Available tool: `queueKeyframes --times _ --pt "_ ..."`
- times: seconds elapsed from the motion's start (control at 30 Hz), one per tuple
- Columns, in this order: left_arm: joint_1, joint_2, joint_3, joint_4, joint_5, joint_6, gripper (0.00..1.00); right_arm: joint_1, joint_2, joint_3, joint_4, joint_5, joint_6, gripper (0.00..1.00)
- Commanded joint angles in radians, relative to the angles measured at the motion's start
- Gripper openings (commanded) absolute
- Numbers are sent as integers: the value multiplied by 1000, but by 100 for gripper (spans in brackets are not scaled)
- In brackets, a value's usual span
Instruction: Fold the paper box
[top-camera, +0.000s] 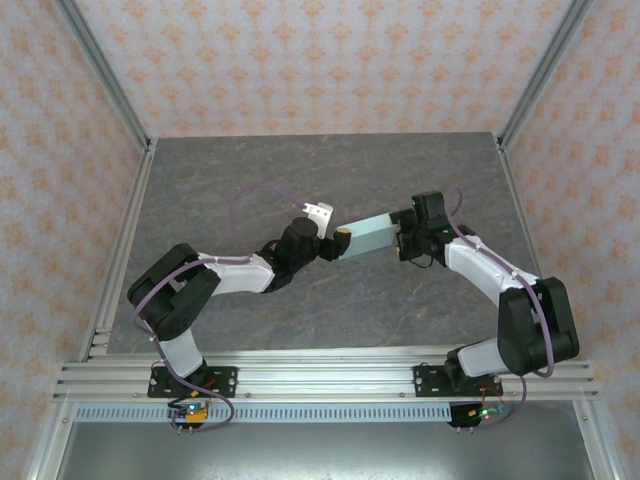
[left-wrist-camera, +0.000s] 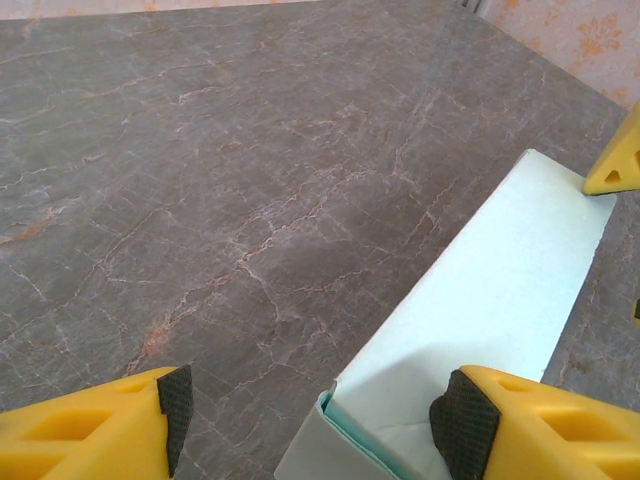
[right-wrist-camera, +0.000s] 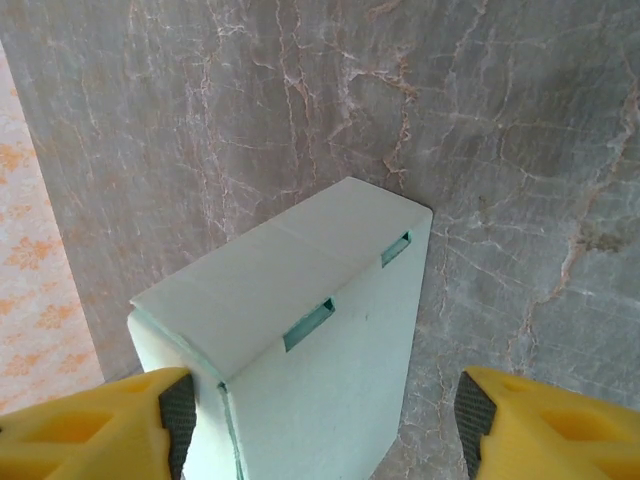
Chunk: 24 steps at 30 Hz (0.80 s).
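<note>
1. Roughly at the middle of the top view, the paper box (top-camera: 368, 238) is seen as a pale mint-green, closed-up oblong. It is set slantwise over the grey marbled tabletop (top-camera: 250, 180).
2. The box is flanked by both hands: the left hand (top-camera: 338, 240) is placed at its lower-left end and the right hand (top-camera: 402, 232) at its upper-right end.
3. In the left wrist view, the left hand (left-wrist-camera: 320, 420) is shown open. The near end of the box (left-wrist-camera: 480, 300) is set between its fingers, close against the black pad (left-wrist-camera: 465, 425) at lower right, while bare tabletop (left-wrist-camera: 250, 200) is seen between the box and the lower-left pad (left-wrist-camera: 176, 400).
4. At the right edge of that view, a yellow fingertip (left-wrist-camera: 612, 162) belonging to the right hand is seen at the box's far corner.
5. In the right wrist view, the right hand (right-wrist-camera: 322, 425) is also shown open. The box (right-wrist-camera: 300, 360) is close by the lower-left pad (right-wrist-camera: 178, 410), and a clear gap is left to the lower-right pad (right-wrist-camera: 470, 420).
6. Two small slots (right-wrist-camera: 308, 325) are visible along the box's folded edge.
7. Whether the box rests on the tabletop or is lifted off it cannot be told.
</note>
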Motion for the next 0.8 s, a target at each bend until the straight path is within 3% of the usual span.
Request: queueKeyframes --times 0.0,0.2,0.4,0.53,0.67,0.77 --pt "0 51 -32 -159 -56 57 70 0 -5 -2 -81 5 19 72" --pt "0 50 -45 -137 -61 73 70 5 24 238 -361 13 70 90" --pt "-2 64 -43 -126 -50 73 70 86 150 399 -427 1 149 100" --pt "-4 56 -48 -114 -35 84 70 149 254 446 -475 -13 206 98" --pt "-7 45 -59 -107 -38 96 71 179 312 436 -414 -3 231 94" --pt "-7 21 -74 -93 -47 100 72 177 327 411 -309 -5 211 75"
